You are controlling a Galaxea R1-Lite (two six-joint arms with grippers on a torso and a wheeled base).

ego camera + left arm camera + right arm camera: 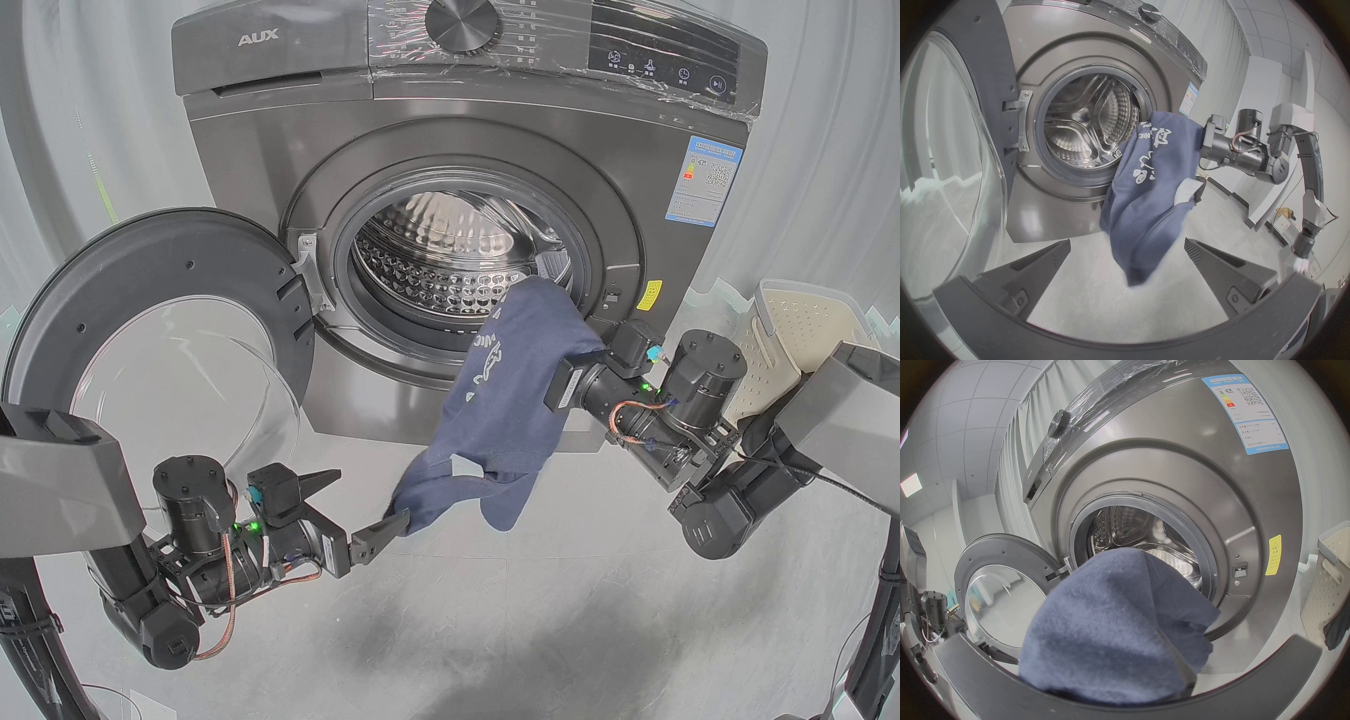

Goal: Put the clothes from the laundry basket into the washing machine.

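Navy cloth with pale print, a garment [506,394] drapes over the right hand [568,382] at the lower right rim of the washing machine's [253,159] open mouth. That hand grips it. The left hand [361,502] is spread wide, low beside the garment's hanging end.

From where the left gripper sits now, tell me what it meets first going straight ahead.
Most likely the hanging blue garment: its lower end dangles just ahead of the open left gripper.
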